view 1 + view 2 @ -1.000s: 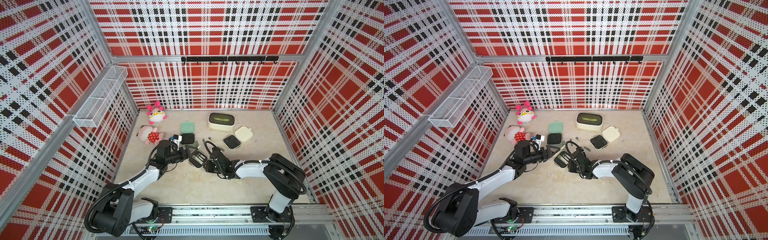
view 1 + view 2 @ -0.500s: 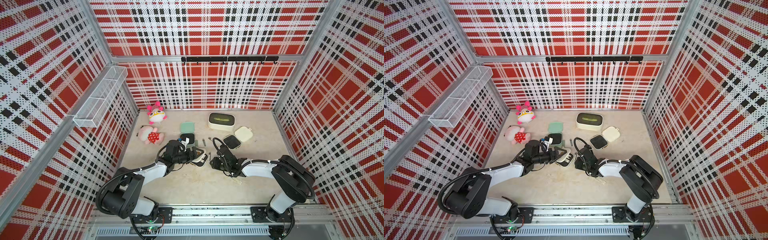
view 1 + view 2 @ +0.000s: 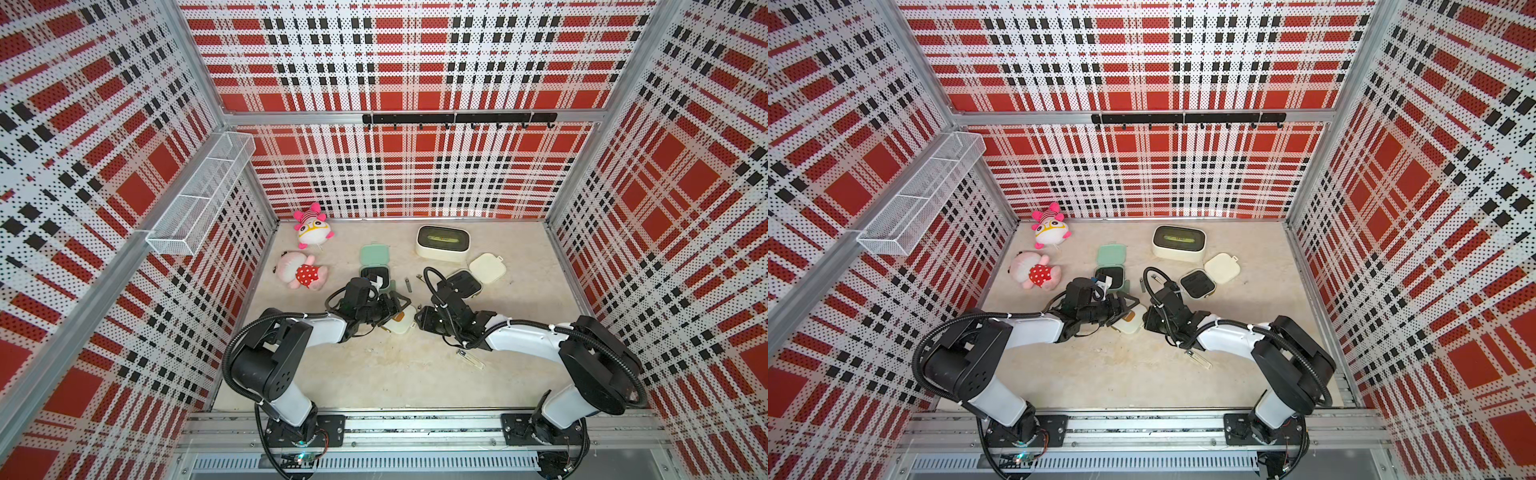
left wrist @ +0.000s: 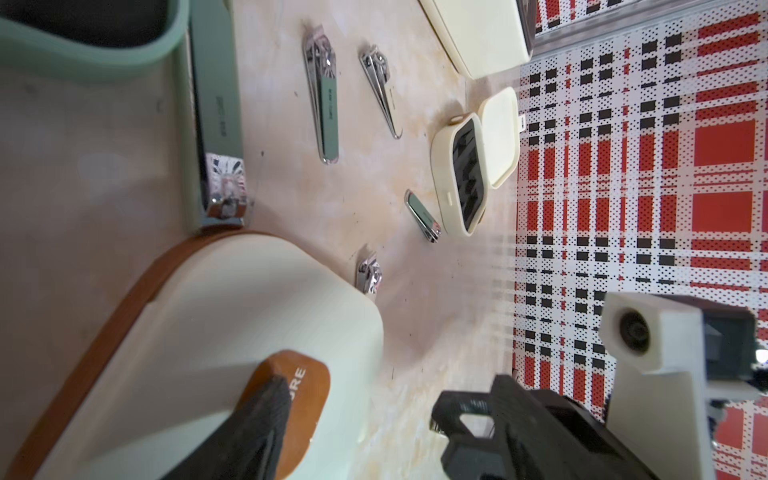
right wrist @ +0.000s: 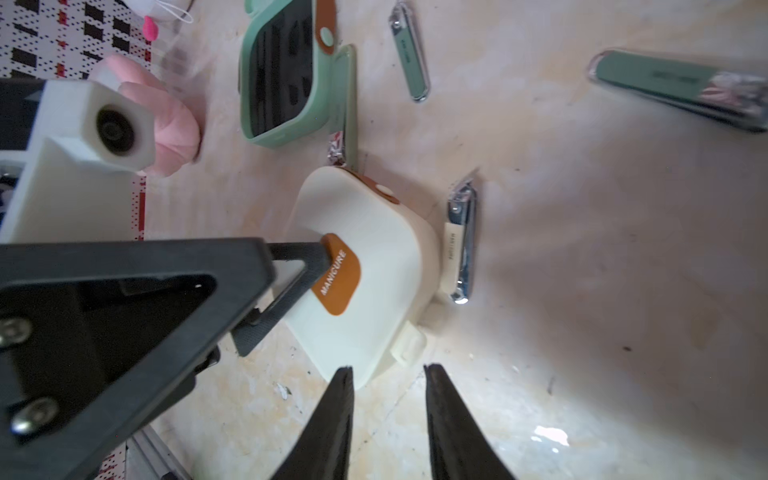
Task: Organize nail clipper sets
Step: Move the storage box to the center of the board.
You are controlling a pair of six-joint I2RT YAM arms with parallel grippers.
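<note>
Beige tabletop [image 3: 374,374] holds 3 clipper cases [image 3: 374,255], 2 plush toys [image 3: 303,272], 1 box [image 3: 442,243], loose clippers [image 4: 322,95].

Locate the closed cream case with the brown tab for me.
In both top views the closed cream case lies mid-table between the left gripper and the right gripper, just robot-side of the open mint green case.
</note>
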